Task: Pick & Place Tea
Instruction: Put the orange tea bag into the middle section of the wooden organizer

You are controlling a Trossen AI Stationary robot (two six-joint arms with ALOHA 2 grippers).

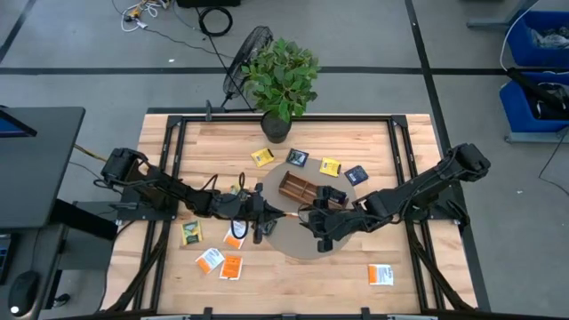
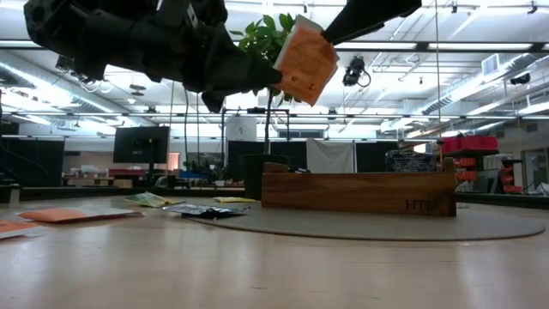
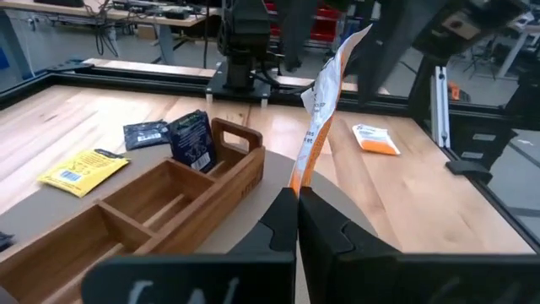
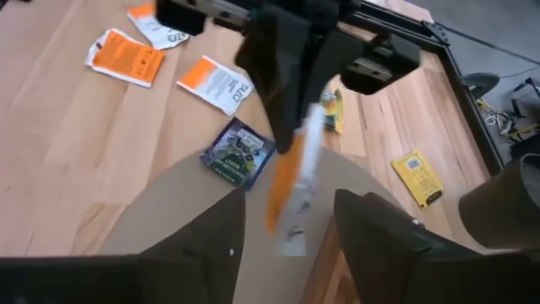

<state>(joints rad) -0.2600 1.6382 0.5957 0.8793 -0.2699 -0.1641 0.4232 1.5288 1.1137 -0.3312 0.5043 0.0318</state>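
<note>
Your left pincer [image 3: 297, 221] is clamped on the lower edge of an orange-and-white tea packet [image 3: 325, 105], holding it upright in the air above the round mat [image 1: 293, 242], near the wooden box [image 1: 301, 189]. Your right pincer [image 4: 287, 224] stands with its fingers apart, straddling the packet's free end without gripping it. This looks like a handover, so centre the packet between the right fingers, close firmly, and release the left only once the grip is sure. Then carry it over an empty compartment of the box. Other packets lie scattered on the table [image 1: 409, 231].
</note>
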